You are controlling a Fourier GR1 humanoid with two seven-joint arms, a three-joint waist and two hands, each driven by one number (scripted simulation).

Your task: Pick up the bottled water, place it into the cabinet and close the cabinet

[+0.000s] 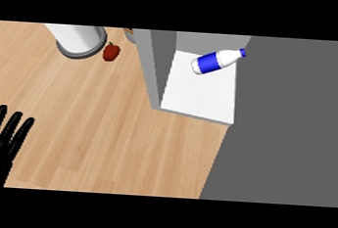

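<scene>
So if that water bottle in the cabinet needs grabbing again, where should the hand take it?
Probably round the blue-labelled body of the bottled water, the widest straight part. It lies tilted on the white cabinet shelf, cap up-right, so come from the open front, across its length. Only the left hand shows, open.

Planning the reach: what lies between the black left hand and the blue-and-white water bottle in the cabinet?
In the head view, bare wooden counter, then the cabinet's grey side wall, separate the left hand from the water bottle.
</scene>
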